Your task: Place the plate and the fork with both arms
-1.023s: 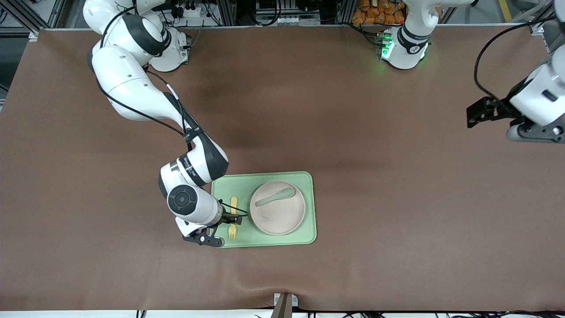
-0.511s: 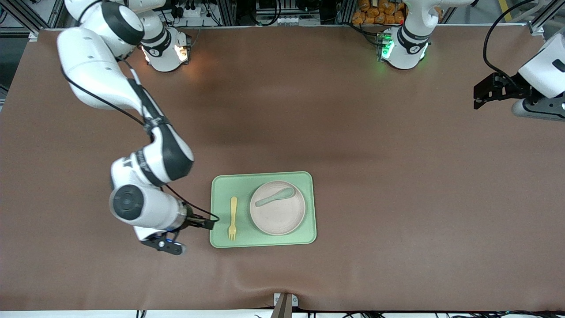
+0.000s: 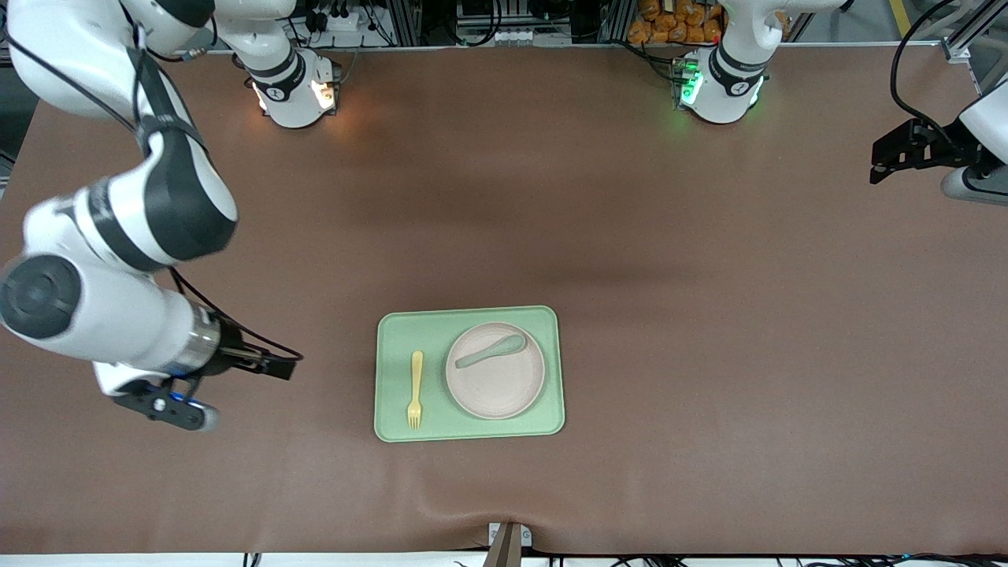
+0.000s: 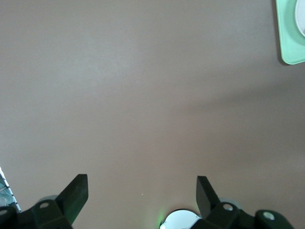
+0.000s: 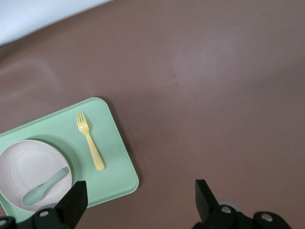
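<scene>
both grippers, left gripper (image 3: 894, 161) and right gripper (image 3: 264, 365), hang wide open and empty; the light, stiff fork (image 3: 414, 389) looks best pinched mid-handle, the plate (image 3: 495, 382) by its rim.

My arms (image 3: 118, 260) were white with dark grey joints, and both my grippers, the right gripper (image 5: 140, 202) and the left gripper (image 4: 141, 195), were black. The table (image 3: 669, 315) was a plain matte brown. On it the tray (image 3: 391, 327) was light green, the plate (image 3: 504, 386) pale beige-pink, the fork (image 3: 415, 390) pale yellow and the spoon (image 3: 490, 352) grey-green.
</scene>
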